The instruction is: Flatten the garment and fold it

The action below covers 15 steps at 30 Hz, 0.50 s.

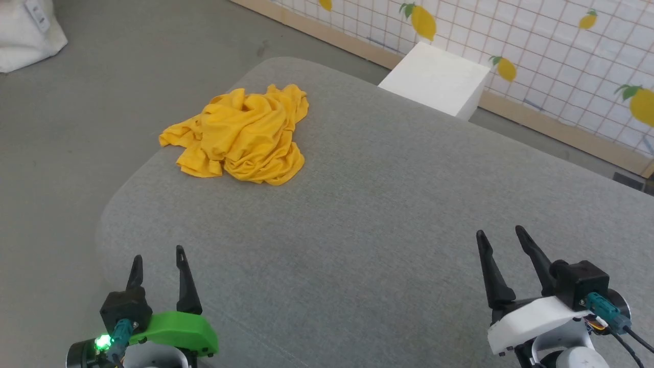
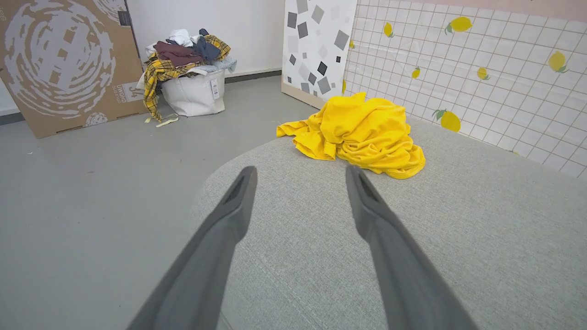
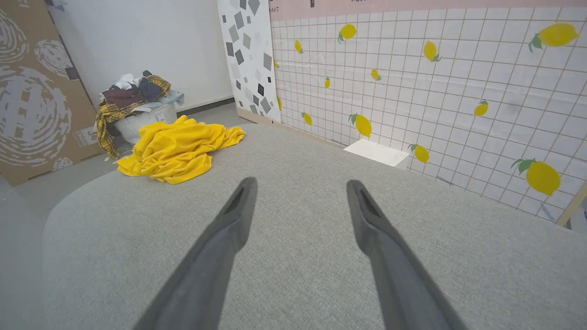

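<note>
Two grippers, both mine, both empty. My left gripper hangs over the near left corner of the grey padded surface, its fingers spread wide with nothing between them. My right gripper hangs over the near right part of the same surface, its fingers likewise spread apart on nothing.

One garment: bright yellow, crumpled in a loose heap on the far left part of the padded surface, near its rounded corner and well apart from both grippers. Plain yellow folds lie on top.

One white fabric bin, on the floor beyond that corner, beside a leaning cardboard sheet. Contents: clothes heaped above the rim, namely a yellow plaid piece hanging over the side, a maroon piece, a dark blue piece and a white piece.

One white box, on the floor between the padded surface and the lemon-printed wall. I cannot tell what it holds.
</note>
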Motion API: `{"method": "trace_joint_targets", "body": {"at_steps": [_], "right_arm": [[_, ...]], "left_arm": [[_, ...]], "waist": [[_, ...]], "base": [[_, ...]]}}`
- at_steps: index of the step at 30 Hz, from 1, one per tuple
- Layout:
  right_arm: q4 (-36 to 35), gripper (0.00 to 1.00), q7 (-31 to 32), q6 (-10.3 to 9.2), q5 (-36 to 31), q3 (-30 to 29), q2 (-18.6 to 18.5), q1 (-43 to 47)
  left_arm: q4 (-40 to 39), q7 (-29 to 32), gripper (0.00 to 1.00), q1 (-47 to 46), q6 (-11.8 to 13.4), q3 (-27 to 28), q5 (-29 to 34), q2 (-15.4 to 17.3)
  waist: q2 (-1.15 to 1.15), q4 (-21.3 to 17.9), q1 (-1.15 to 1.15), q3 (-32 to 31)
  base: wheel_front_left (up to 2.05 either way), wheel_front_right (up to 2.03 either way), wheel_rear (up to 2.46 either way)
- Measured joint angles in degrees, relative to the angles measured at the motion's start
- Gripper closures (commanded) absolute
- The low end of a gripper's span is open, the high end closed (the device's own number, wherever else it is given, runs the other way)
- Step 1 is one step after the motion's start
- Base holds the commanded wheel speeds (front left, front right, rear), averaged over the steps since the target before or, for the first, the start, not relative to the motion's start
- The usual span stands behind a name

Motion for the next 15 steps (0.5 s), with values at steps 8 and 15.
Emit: {"method": "trace_joint_targets", "body": {"at_steps": [8,15], "right_arm": [[0.5,0.00,-0.7,0.00,0.4,-0.1,0.0,-0.4],[0.4,0.00,-1.1,0.00,0.8,-0.1,0.1,-1.0]], "left_arm": [[0.3,-0.9,0.00,0.1,1.5,-0.4,-1.3,0.6],[0.9,-1.6,0.00,-0.5,1.5,-1.3,-3.4,1.3]], "waist": [[0.00,2.2,0.00,0.2],[0.00,4.6,0.00,1.0]], "base": [[0.00,0.00,0.00],[0.00,0.00,0.00]]}}
